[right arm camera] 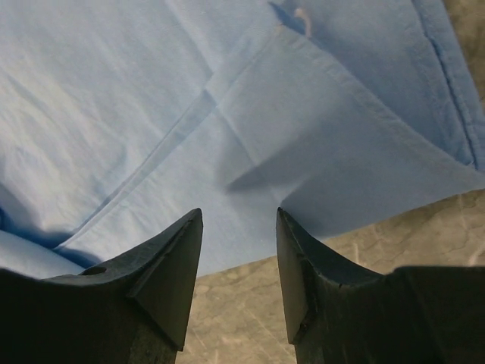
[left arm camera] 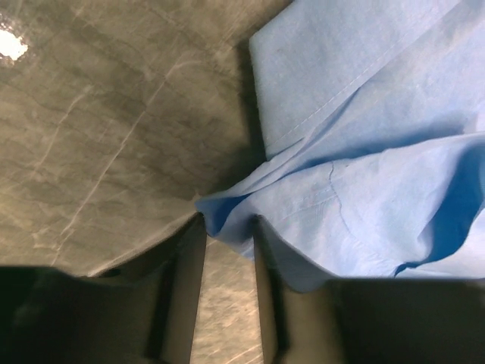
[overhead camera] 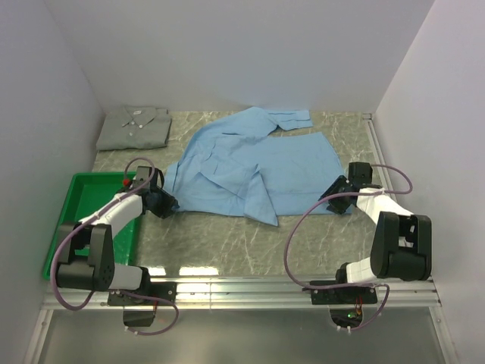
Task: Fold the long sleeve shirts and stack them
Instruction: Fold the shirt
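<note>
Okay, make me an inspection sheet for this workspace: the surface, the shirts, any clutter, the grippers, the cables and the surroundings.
Surface: marbled grey table, no spills seen.
Job's things: light blue shirt spread out and rumpled mid-table; grey-green shirt folded at the far left corner.
Clutter: green tray at the left edge.
Grippers: left gripper has its jaws apart, with the blue shirt's left edge at its tips; right gripper is open at the shirt's near hem and holds nothing.
Cables: left cable and right cable are looped beside their arms.
Surroundings: white walls on three sides; metal rail along the near edge.
</note>
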You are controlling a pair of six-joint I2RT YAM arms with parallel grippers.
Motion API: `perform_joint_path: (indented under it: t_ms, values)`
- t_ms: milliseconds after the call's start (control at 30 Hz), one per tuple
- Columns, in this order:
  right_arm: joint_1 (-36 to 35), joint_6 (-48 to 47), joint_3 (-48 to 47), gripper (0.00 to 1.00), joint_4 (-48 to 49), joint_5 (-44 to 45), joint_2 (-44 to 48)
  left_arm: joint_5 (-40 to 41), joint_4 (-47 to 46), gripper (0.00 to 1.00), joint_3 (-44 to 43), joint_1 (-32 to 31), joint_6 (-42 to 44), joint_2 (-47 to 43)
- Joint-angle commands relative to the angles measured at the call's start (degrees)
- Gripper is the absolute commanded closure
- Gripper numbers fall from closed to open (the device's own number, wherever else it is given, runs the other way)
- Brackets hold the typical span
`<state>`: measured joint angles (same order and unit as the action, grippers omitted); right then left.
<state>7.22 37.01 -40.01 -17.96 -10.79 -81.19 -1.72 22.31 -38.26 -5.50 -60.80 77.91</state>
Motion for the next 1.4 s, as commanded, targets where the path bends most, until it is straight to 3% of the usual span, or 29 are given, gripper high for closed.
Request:
perform_joint_path:
  t_ms: [0,133,267,733,833,933,1033,1067,1167,1267,1367]
  values:
    - [1.5,0.8,1.1,0.49,2.6,-0.8,-1.5,1.1,-1.7,0.69,-0.9,-0.3,-0.6,0.8]
    - [3.2,1.4,1.4,0.50,3.0,-1.5,-3.1,1.5,-0.9,0.80,0.1,-0.3,-0.1,0.4]
    - [4.9,2.0,1.7,0.51,3.5,-2.1,-5.4,1.5,-0.2,0.99,1.9,-0.3,0.2,-1.3]
    - [7.5,3.0,2.4,0.53,3.4,0.3,-6.6,5.5,1.2,0.99,9.7,-0.3,-1.1,-7.9]
    - [7.5,2.2,1.7,0.53,2.1,1.2,-3.6,6.3,3.4,0.95,8.6,-0.3,-0.4,-9.9]
    - [7.0,0.8,0.8,0.52,1.4,0.2,0.4,7.4,6.4,0.82,7.0,-0.3,0.5,-13.1]
    - [6.5,0.2,0.3,0.51,1.7,-1.4,4.7,7.4,7.7,0.62,6.4,-0.4,1.4,-17.1]
    - [6.1,0.2,-0.1,0.50,1.7,-1.7,5.2,7.2,8.0,0.51,6.2,-0.7,1.7,-18.0]
    - [5.9,-0.2,-0.1,0.50,3.1,-5.2,5.5,7.7,9.4,0.39,4.8,-2.1,1.9,-21.3]
    - [5.6,0.1,0.7,0.49,5.1,-7.8,4.6,8.6,8.9,0.35,2.9,-4.6,2.3,-23.1]
    - [5.6,0.4,0.9,0.49,6.0,-8.3,3.3,7.4,4.7,0.39,1.5,-10.4,2.0,-21.7]
